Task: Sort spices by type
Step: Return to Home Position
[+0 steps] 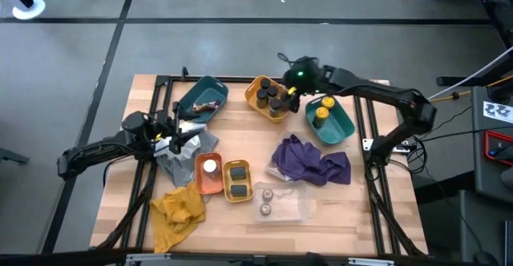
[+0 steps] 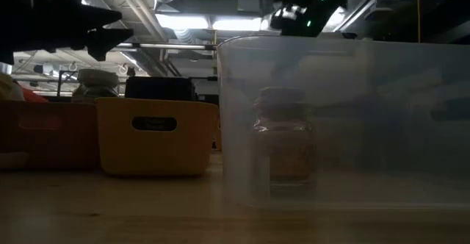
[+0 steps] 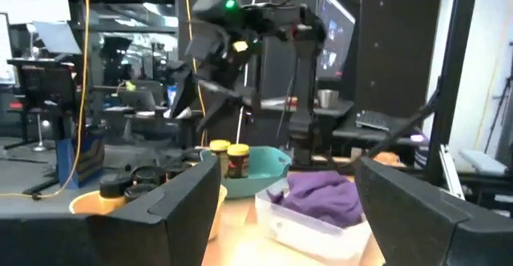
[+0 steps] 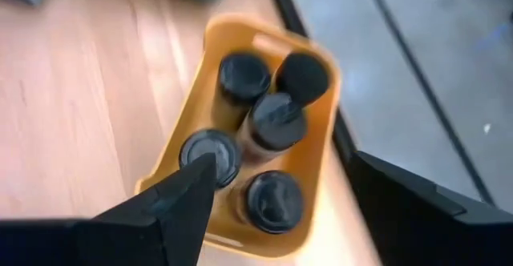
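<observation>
Low view dim, backlit by ceiling lights point(image 2: 192, 22); high view evenly lit, soft shadows.

Two near-black arms, left arm point(image 1: 92, 155) and right arm point(image 1: 393, 98): slim tubes, chunkier rounded joints. Small green light point(image 1: 300, 75) glowing on the right wrist (same dot visible in the left wrist view too). Thin dark cable point(image 1: 283, 58) looping off that wrist. Fingers point(image 3: 172, 206) broad, matte, wedge-shaped, same dark finish. Pale yellowish patch by the left gripper point(image 1: 191, 138), maybe a label, hard to tell.
</observation>
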